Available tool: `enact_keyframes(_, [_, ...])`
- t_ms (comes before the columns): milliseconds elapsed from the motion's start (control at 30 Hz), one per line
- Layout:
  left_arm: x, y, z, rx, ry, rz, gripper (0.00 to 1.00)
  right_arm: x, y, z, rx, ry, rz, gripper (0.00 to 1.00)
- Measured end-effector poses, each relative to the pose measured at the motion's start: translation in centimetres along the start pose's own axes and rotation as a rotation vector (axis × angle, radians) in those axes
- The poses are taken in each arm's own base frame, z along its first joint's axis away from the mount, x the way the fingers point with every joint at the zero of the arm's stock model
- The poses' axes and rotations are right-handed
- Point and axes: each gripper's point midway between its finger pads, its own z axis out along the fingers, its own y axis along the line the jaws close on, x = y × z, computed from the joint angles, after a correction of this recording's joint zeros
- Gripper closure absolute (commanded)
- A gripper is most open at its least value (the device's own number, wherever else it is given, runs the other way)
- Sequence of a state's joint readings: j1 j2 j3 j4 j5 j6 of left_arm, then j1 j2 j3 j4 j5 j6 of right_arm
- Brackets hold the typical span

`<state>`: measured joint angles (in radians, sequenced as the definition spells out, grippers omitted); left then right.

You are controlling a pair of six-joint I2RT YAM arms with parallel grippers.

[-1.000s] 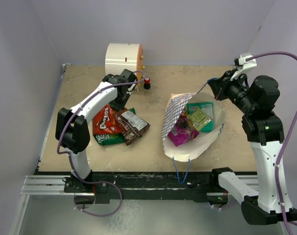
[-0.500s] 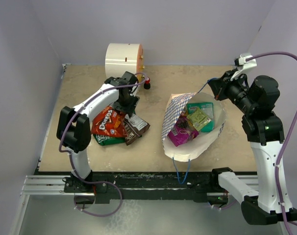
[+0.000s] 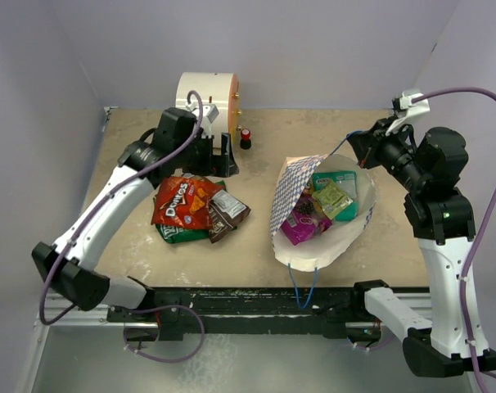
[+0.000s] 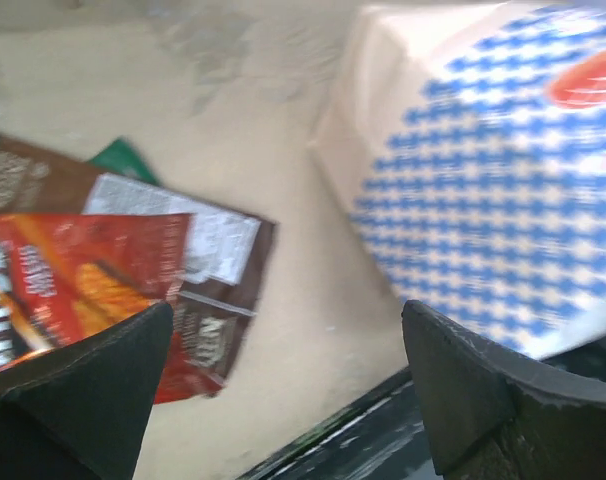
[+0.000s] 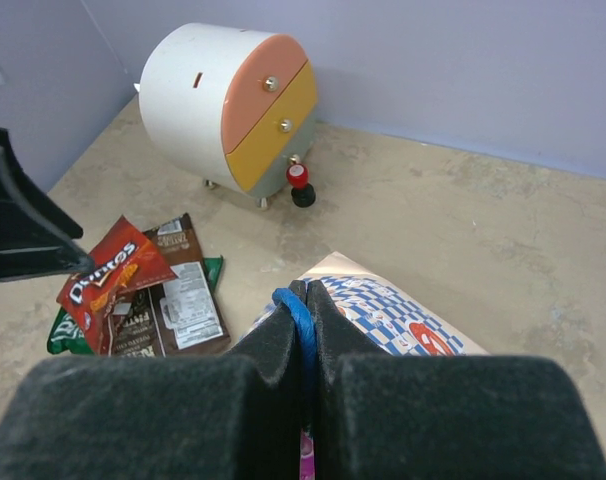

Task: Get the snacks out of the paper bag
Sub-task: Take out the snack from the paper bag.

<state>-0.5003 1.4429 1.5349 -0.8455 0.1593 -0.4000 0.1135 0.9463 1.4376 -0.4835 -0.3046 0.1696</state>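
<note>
Having dropped the red snack point(image 3: 182, 202), the left end effector point(image 3: 219, 154) gapes wide, lifted away.

1. Even, soft light from above fills the top view; the worktop point(image 3: 330, 139) shows only faint shadows.
2. The left wrist view is smeared throughout: the paper bag point(image 4: 503, 190) checks and the snacks point(image 4: 103, 290) print run blurry.
3. The right wrist view is sharp farther off, while its near black tool point(image 5: 305, 345) looks soft.
4. The glossy packets carry small highlights.
</note>
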Motion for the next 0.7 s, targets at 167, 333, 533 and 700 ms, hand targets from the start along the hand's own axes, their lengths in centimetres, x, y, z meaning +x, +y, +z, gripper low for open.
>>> enact_keyframes(167, [0.5,-6.8,-2.4,0.198,-0.09,0.007,0.02,-0.1,0.1,0.0,-0.001,-0.002,0.01,1.0])
enact_keyframes(333, [3.2,-15.4,-3.8,0.407,-0.089,0.113,0.05,-0.1,0.1,0.1,-0.002,-0.004,0.03,1.0])
enact_keyframes(533, [6.6,-22.2,-4.6,0.487,-0.122,0.321,0.12,-0.1,0.3,0.2,-0.006,-0.006,0.044,1.0])
enact_keyframes(700, [10.3,-27.7,-4.1,0.511,-0.16,0.589,0.28,-0.1,0.4,0.1,-0.011,-0.005,0.047,1.0])
